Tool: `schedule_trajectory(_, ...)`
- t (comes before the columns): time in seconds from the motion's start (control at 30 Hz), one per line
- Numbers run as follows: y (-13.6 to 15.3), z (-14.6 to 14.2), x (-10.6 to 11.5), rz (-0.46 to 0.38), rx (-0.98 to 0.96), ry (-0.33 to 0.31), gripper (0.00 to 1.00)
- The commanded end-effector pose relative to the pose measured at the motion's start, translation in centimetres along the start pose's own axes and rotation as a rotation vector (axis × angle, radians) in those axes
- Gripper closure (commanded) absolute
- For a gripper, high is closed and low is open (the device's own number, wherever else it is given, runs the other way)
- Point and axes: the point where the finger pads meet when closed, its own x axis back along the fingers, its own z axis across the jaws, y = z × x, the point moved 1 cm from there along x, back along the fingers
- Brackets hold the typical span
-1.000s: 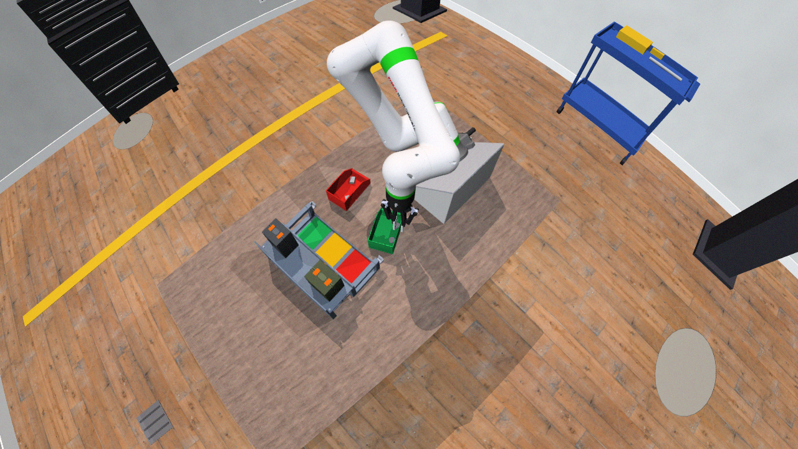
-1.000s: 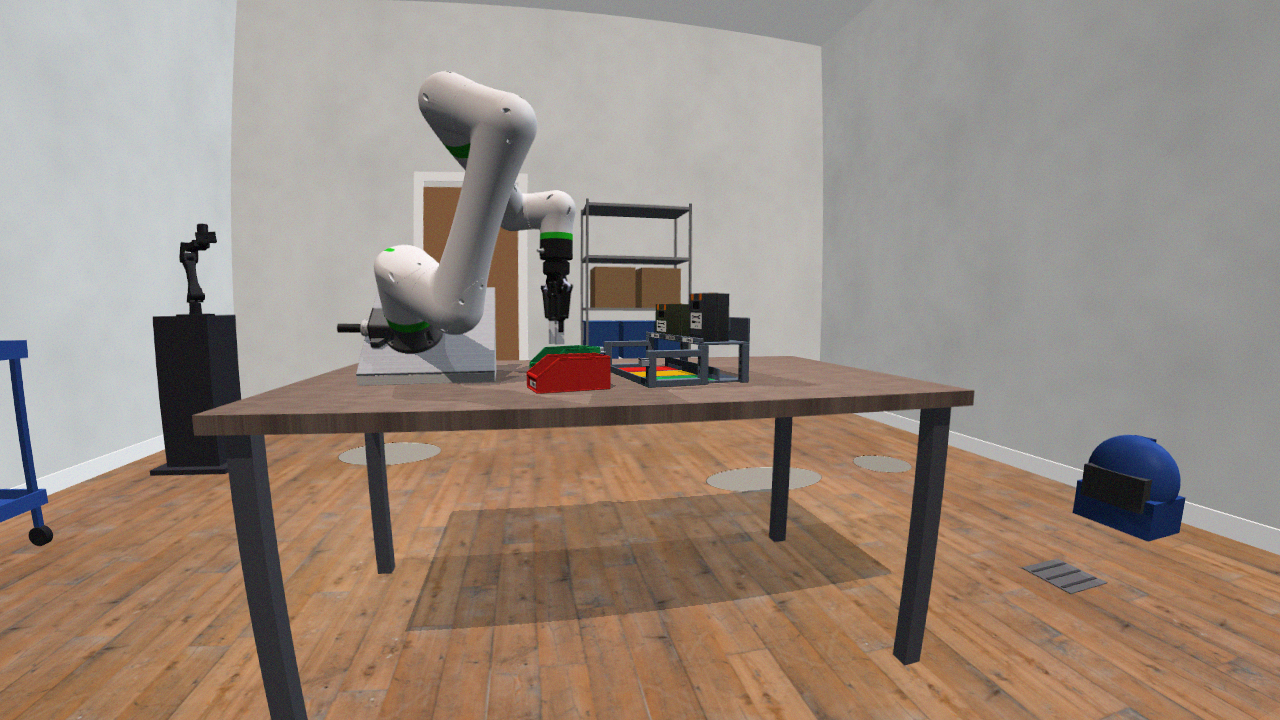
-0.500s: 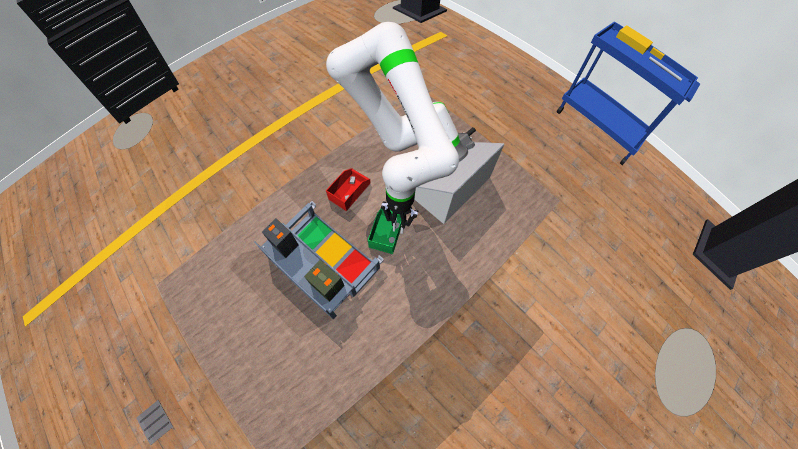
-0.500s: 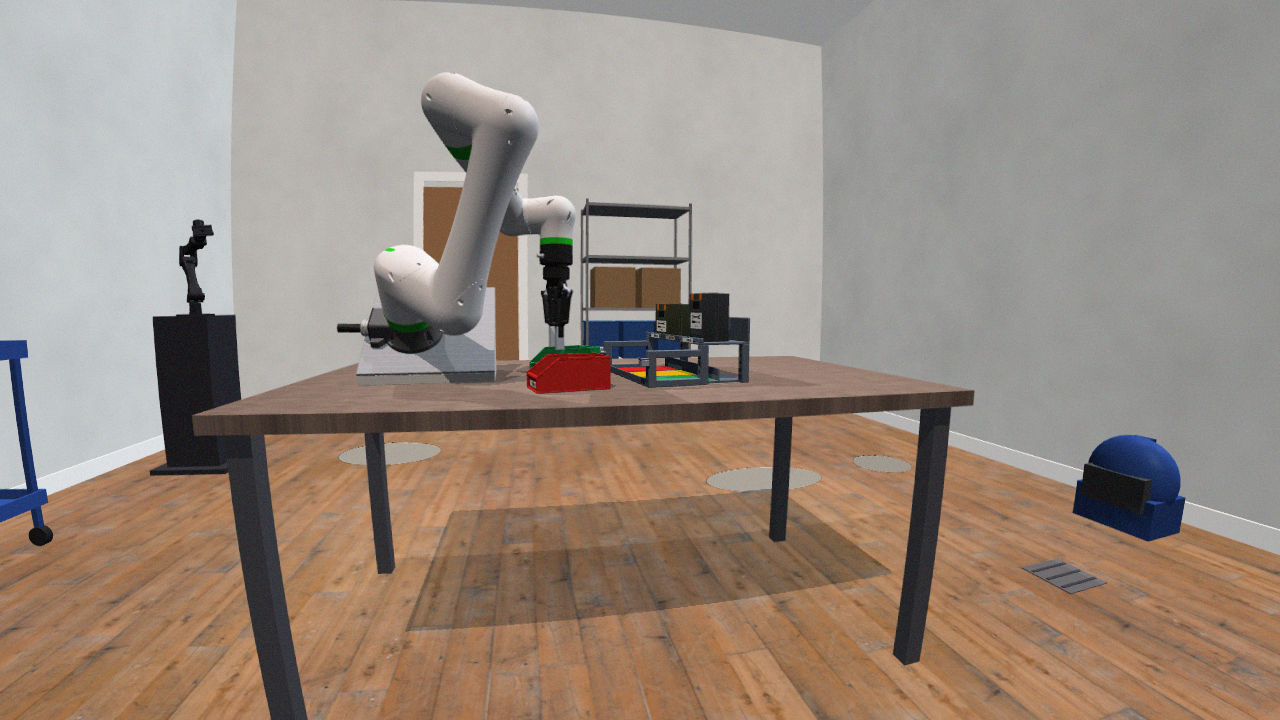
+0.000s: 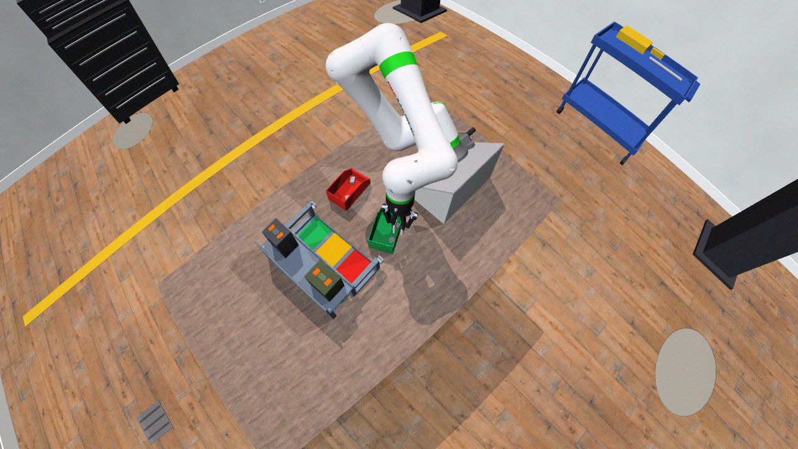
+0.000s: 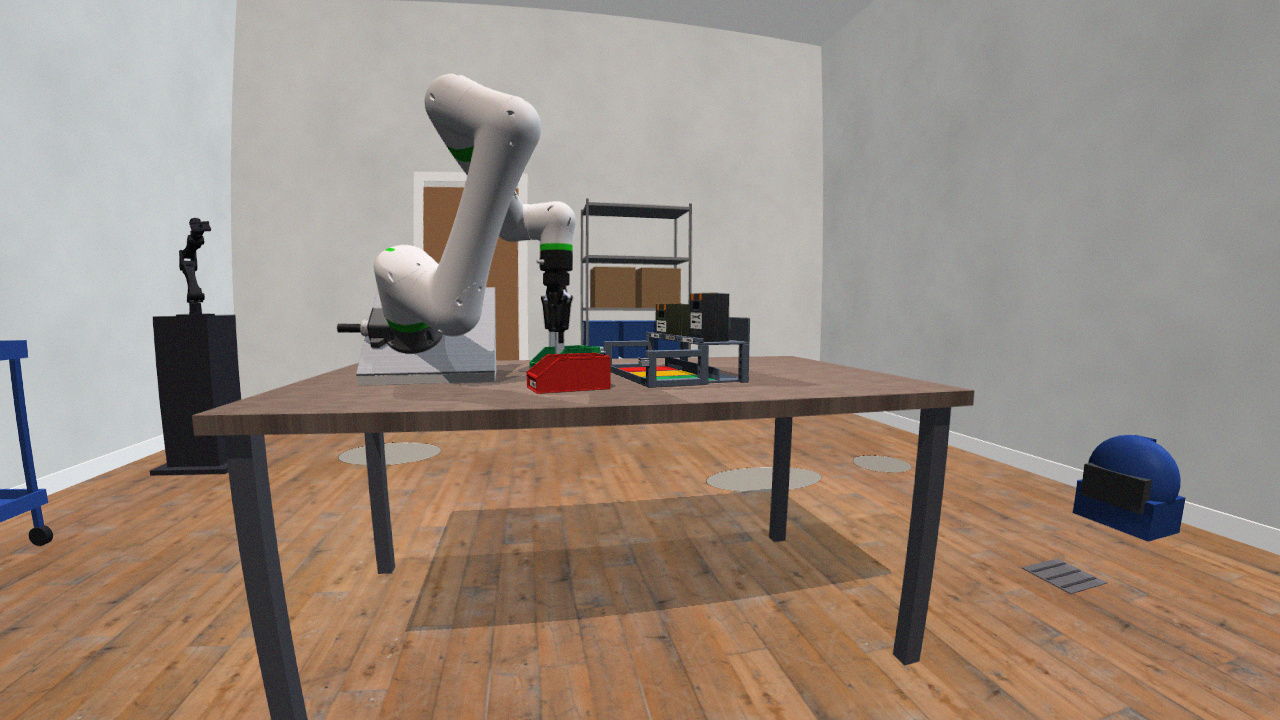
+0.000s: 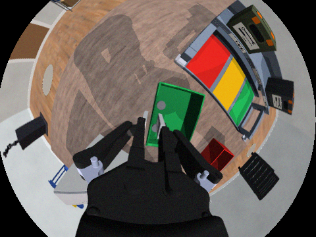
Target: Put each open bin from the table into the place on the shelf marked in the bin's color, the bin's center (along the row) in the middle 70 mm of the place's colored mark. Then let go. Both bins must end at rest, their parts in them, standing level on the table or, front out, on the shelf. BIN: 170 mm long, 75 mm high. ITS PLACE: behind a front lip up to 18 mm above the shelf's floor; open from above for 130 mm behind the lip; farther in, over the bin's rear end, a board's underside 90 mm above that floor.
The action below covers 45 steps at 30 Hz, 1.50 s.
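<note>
Wrist view shows us the gripper slightly open, its fingers straddling the green bin's side wall without gripping it. We see that bin and the red bin on the table, beside the shelf.

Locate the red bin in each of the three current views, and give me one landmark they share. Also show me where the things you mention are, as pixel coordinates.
Top: the red bin (image 5: 346,190) (image 6: 570,374) (image 7: 218,155) sits just left of picture centre, above the shelf's green-marked place.
Exterior: just below centre, on the table's near side, in front of the green bin.
Wrist: lower right, below and right of the green bin.
Shared landmark: the green bin (image 5: 383,237) (image 6: 586,350) (image 7: 175,103).
</note>
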Motion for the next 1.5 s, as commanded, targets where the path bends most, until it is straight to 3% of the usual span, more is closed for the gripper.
schedule_trajectory(0.0, -0.02, -0.01, -0.31, 0.000, 0.000, 0.000, 0.85)
schedule_trajectory(0.97, -0.02, -0.01, -0.76, 0.000, 0.000, 0.000, 0.85)
schedule_trajectory(1.0, -0.02, -0.01, -0.76, 0.000, 0.000, 0.000, 1.00)
schedule_trajectory(1.47, -0.02, -0.01, -0.76, 0.000, 0.000, 0.000, 1.00)
